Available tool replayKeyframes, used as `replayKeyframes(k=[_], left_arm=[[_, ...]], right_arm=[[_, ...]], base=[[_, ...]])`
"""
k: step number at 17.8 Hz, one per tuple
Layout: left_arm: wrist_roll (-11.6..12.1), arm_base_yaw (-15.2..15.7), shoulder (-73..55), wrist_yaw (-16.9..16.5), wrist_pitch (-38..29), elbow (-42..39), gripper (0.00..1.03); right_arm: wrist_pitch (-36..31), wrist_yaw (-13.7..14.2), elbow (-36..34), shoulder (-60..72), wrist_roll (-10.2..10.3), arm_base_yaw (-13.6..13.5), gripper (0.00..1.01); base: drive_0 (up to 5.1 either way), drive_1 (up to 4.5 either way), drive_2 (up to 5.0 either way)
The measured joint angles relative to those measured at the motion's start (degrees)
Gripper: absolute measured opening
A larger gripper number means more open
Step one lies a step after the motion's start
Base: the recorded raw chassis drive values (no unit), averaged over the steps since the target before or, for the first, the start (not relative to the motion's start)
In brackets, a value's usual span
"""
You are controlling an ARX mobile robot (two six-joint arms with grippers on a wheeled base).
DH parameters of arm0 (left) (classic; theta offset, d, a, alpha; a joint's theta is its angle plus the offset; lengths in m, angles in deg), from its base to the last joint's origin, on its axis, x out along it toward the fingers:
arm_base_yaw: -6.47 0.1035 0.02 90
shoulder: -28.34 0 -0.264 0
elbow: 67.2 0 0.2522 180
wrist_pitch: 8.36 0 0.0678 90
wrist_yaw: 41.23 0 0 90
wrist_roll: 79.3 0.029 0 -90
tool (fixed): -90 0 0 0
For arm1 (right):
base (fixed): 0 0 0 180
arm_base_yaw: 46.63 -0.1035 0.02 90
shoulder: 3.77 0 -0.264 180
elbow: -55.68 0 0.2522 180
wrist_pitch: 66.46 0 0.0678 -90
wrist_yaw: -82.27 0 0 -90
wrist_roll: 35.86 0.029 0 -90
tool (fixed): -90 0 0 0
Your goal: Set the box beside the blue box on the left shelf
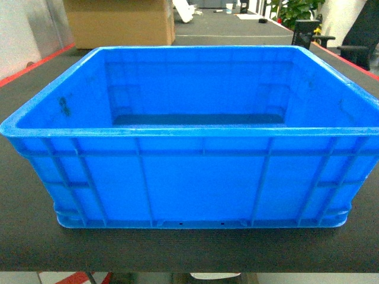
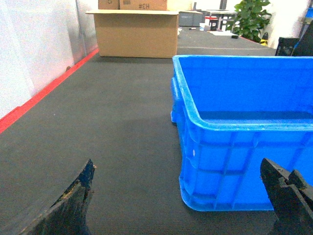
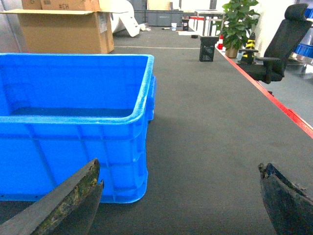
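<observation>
- The large bright blue open-top plastic crate [image 1: 195, 177], ribbed on its walls and thick-rimmed, sits empty on a dark grey ribbed mat [image 2: 112, 122], square-on to the robot and filling the head view.
- The crate's long axis runs left to right, so each short end wall faces one arm.
- Left gripper [image 2: 181, 196]: jaws spread wide, holding nothing; the crate's left end wall lies ahead and to its right, with one finger already in line with the crate's front face.
- Right gripper [image 3: 181, 196]: also spread wide and empty; the crate's right end wall lies ahead and to its left.
- Neither arm looks nearer; a two-arm lift by the ends seems likely.
- No roller rack or second blue box shows anywhere; a brown cardboard carton [image 2: 137, 32] stands beyond the crate.
</observation>
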Motion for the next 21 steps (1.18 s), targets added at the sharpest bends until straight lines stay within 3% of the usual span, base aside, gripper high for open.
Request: replayKeyframes(k=[11,12,13,14,16,18,19,21], left_arm=[[-0.04,-0.13,-0.07,0.63,0.31,0.00,0.98],[-0.76,-3.50,-1.64,7.93,3.41,0.74,0.98],[-1.33,-8.15,-5.20,16.13,2.71,1.29,0.98],[-1.75,-12.04,-8.15,22.18,2.19,1.75,0.98],[-1.99,-12.57,-12.46,26.88,-2.21,3.10,0.98],[-2.43,-10.16,-19.10,25.44,-7.50,7.43,0.98],[-2.60,-7.76,-30.27,22.03,-14.25,13.75,0.98],[-2.86,-6.88,-43.58,17.77,-17.86,21.03,0.98]], right_arm=[[0.46,0.46,0.04,0.11,0.00,-0.11,0.98],[5.88,5.88,1.57,2.08,0.52,-2.89,0.98],[6.97,12.07,2.60,6.27,1.14,-7.26,0.98],[5.40,16.28,2.64,9.35,1.64,-11.54,0.98],[-0.11,19.82,3.65,13.81,2.14,-15.58,0.98],[-7.15,19.06,7.19,21.64,2.89,-15.06,0.98],[-14.67,18.03,13.22,33.20,2.71,-13.11,0.98],[-16.94,16.00,20.98,45.83,2.60,-11.52,0.98]], base=[[0.0,0.00,0.0],[0.0,0.00,0.0],[0.0,0.00,0.0],[0.0,0.00,0.0],[0.0,0.00,0.0],[0.0,0.00,0.0],[0.0,0.00,0.0],[0.0,0.00,0.0]])
